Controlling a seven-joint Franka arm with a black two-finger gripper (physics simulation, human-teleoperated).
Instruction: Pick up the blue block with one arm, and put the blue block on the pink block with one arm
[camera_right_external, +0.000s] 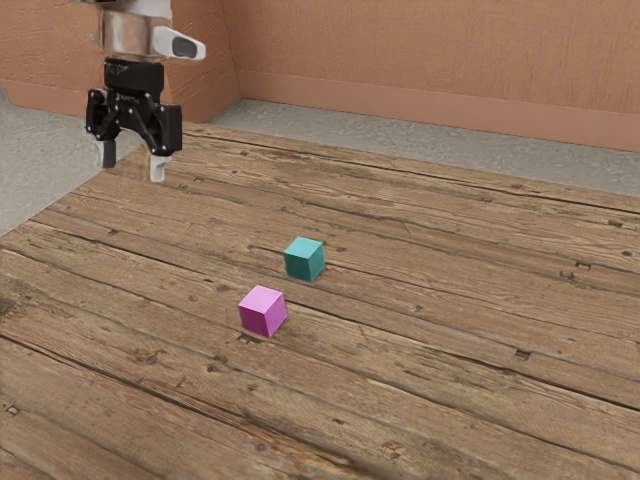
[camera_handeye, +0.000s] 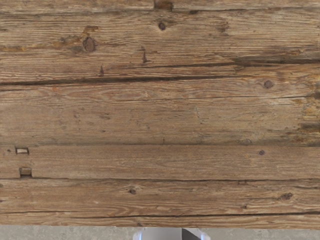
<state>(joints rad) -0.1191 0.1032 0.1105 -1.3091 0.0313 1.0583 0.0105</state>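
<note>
The blue block (camera_right_external: 304, 259) sits on the wooden table (camera_right_external: 450, 300), close to the pink block (camera_right_external: 263, 310) but not touching it. The pink block lies nearer the camera. The gripper (camera_right_external: 132, 160) hangs well apart from both blocks, toward the exterior view's upper left, its 2 fingers spread with nothing between them. The wrist view looks down on the table's planks (camera_handeye: 160, 115).

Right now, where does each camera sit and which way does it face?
Exterior view: beside the arm and raised, looking down across the wooden table at the blue block and the pink block, which sit apart; the open gripper hangs at the exterior view's upper left.
Wrist view: on the hand, facing straight down at bare planks; a small white-and-dark piece, probably the arm's own, shows past the table's edge.
Shared: the same plank table top.
</note>
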